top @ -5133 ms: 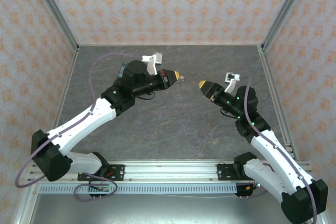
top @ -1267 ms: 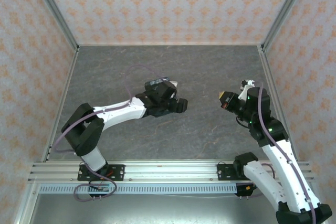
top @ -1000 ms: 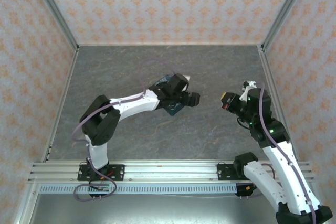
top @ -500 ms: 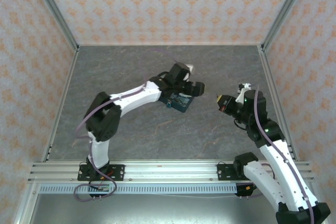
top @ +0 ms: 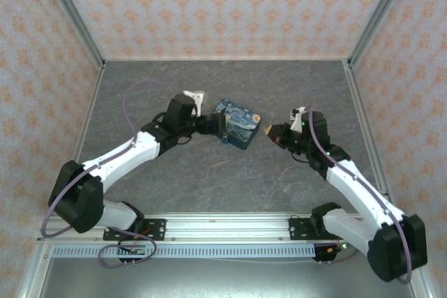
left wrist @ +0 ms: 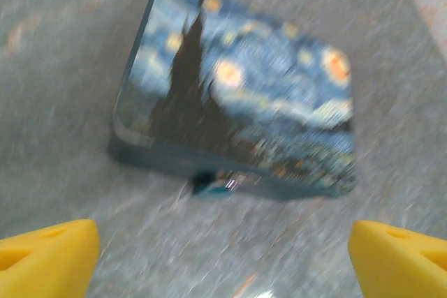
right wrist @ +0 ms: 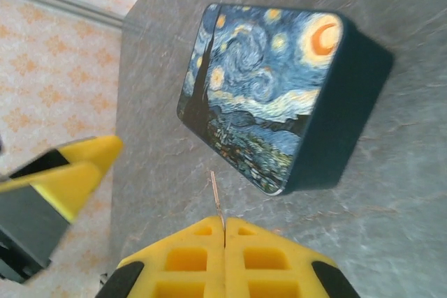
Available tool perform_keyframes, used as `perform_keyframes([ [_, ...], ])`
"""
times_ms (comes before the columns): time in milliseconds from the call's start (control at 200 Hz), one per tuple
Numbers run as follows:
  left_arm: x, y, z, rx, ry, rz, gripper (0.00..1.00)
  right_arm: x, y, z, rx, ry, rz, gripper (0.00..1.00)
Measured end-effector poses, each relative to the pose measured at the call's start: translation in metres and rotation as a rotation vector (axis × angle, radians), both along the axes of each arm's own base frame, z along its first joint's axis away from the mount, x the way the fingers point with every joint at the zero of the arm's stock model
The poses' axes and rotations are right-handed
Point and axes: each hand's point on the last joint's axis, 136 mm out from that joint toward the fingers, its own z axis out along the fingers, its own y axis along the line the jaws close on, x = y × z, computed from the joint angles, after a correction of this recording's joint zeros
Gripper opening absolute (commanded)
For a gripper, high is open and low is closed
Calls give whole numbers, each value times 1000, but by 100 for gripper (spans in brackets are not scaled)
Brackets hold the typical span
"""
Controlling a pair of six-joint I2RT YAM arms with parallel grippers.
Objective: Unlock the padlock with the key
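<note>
A tiny teal-blue padlock hangs at the near side wall of the Starry-Night tin, blurred in the left wrist view. My left gripper is open, its yellow fingertips spread wide in front of the padlock. In the top view the left gripper sits against the tin's left side. My right gripper is shut on the thin silvery key, whose tip points toward the tin's near corner. In the top view the right gripper hovers just right of the tin.
The grey stone-patterned floor is bounded by patterned walls at the back and sides. The left gripper's yellow finger shows at the left of the right wrist view. A metal rail runs along the near edge.
The left arm has drawn back to the left, uncovering the tin, and now faces its left side. The right gripper moved left toward the tin with the key.
</note>
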Motion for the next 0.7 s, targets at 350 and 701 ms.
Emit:
perform_keyframes([
  [350,-3,-11,-50,-43,24,-56,90,53,39,-38,74,80,16,0],
  [701,10,-24,-72,-73,16,-80,86,80,58,-62,111,98,40,0],
])
